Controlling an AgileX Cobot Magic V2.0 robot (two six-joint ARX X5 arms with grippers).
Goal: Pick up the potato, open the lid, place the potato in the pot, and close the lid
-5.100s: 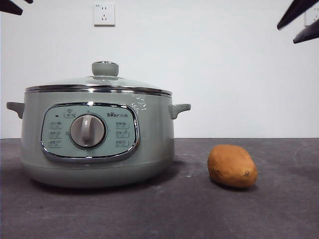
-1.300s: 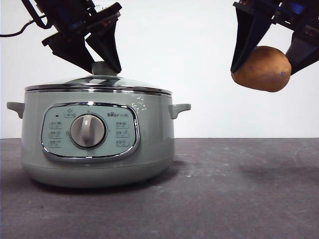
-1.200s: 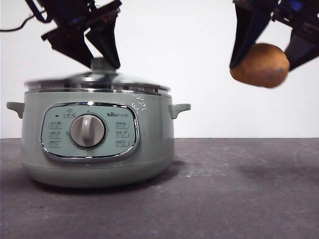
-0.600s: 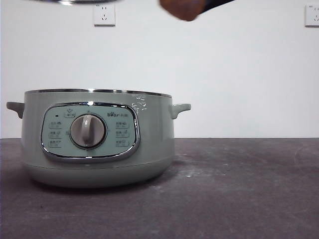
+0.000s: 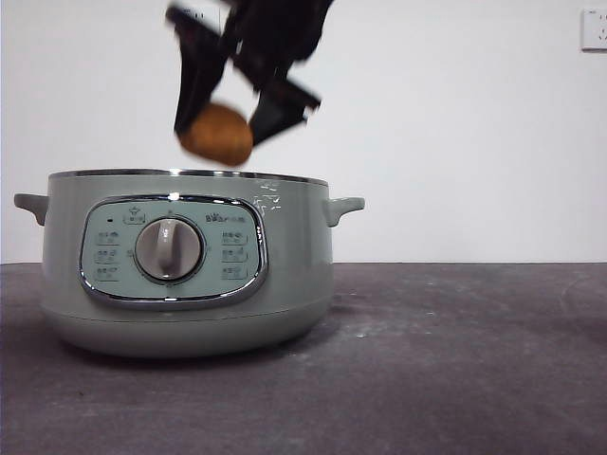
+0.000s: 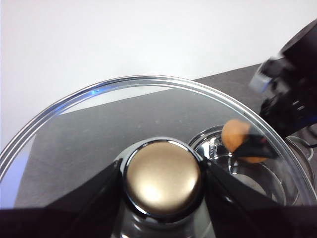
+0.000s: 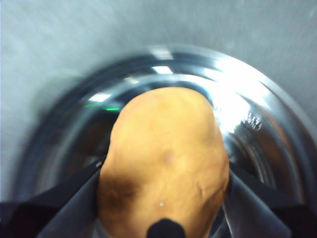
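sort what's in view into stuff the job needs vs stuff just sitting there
Part of the job:
- potato, held in the right claw just above the open pot
- lid, held up off the pot by its knob in the left claw

Just there:
- wall socket on the wall at the back
- table under the pot

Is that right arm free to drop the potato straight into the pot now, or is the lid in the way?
Probably yes. The right gripper holds the potato just above the pot, whose mouth is open. The left gripper holds the lid lifted away by its knob.
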